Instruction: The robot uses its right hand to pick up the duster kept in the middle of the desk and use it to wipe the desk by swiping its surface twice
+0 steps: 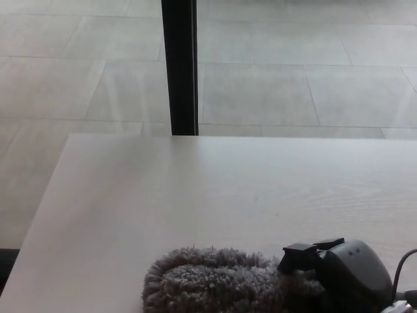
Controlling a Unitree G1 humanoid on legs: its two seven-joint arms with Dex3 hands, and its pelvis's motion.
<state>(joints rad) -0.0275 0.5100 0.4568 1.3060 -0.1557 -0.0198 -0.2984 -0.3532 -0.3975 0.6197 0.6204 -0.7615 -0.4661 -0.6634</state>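
Pale wood-grain desk [195, 189] fills the lower two thirds of the head view, its far edge running straight across mid-picture. Grey shaggy duster [215, 280] lies on the desk at the bottom edge of the picture, roughly centre, its left end rounded and its lower part cut off by the picture border. Pile looks thick and fluffy, slightly darker than the desk.

Right hand [339, 277] comes in from the bottom right corner, black, with a rounded dark grey shell on its back. It sits right against the duster's right end, the fibres bunched up around it. Black fingertips [298, 255] poke over the top of the duster's right end. The hand appears closed on the duster, though the underside of the grip is hidden by the pile and the picture edge, so how far the fingers wrap cannot be told. A thin dark cable [399, 270] loops up beside the hand at the far right.

Left hand does not show.

Beyond the desk, a grey tiled floor [293, 78] with pale grout lines spreads across the top of the view. A black vertical post [180, 65] stands behind the desk's far edge, left of centre, running up out of the picture. Desk surface otherwise bare, soft light reflection toward the far side.
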